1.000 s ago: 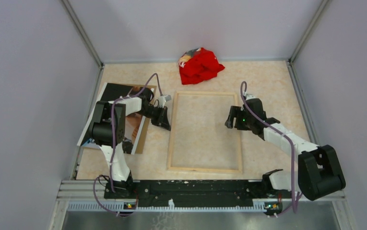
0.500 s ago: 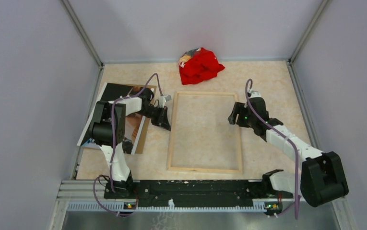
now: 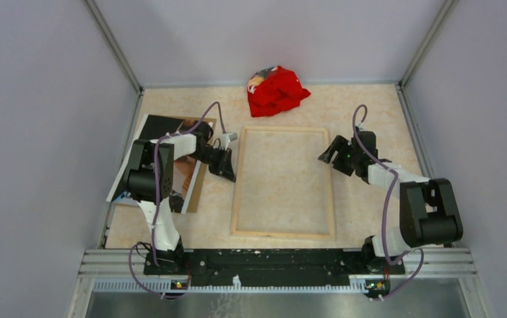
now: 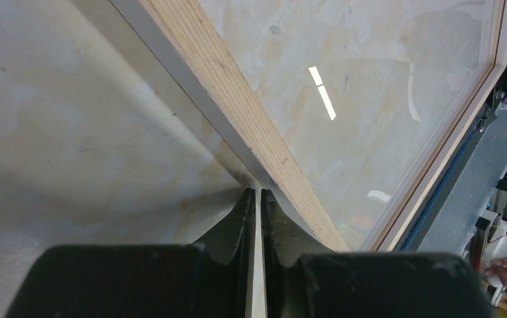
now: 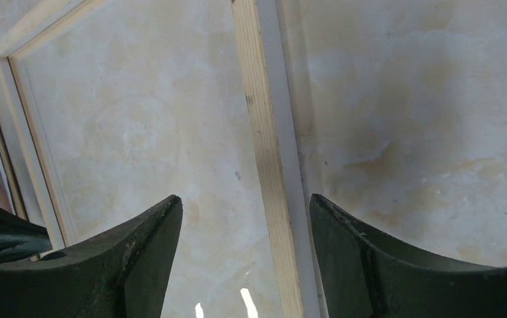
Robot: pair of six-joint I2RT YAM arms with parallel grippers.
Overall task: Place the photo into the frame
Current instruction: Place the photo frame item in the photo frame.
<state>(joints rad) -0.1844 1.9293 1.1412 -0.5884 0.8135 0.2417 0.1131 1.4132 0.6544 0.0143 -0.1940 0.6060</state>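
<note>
The frame point(image 3: 283, 233) lies flat in the middle of the table, pale wood back up, with the table showing through its clear pane. The photo point(image 3: 154, 126), dark with orange-brown patches, lies at the left and is partly covered by my left arm. My left gripper point(image 3: 229, 173) is shut, its tips point(image 4: 258, 193) low against the outer side of the frame's left rail point(image 4: 237, 99), with nothing seen between them. My right gripper point(image 3: 329, 153) is open, its fingers point(image 5: 161, 225) astride the frame's right rail point(image 5: 264, 132) and above it.
A crumpled red cloth point(image 3: 276, 89) lies at the back, just beyond the frame. A brown board edge point(image 3: 199, 185) shows under the photo's right side. Grey walls close in on the left, the right and the back.
My right arm has folded back and its gripper has shifted right and toward the back, onto the frame's right rail. The left arm, the frame and the photo have not moved.
</note>
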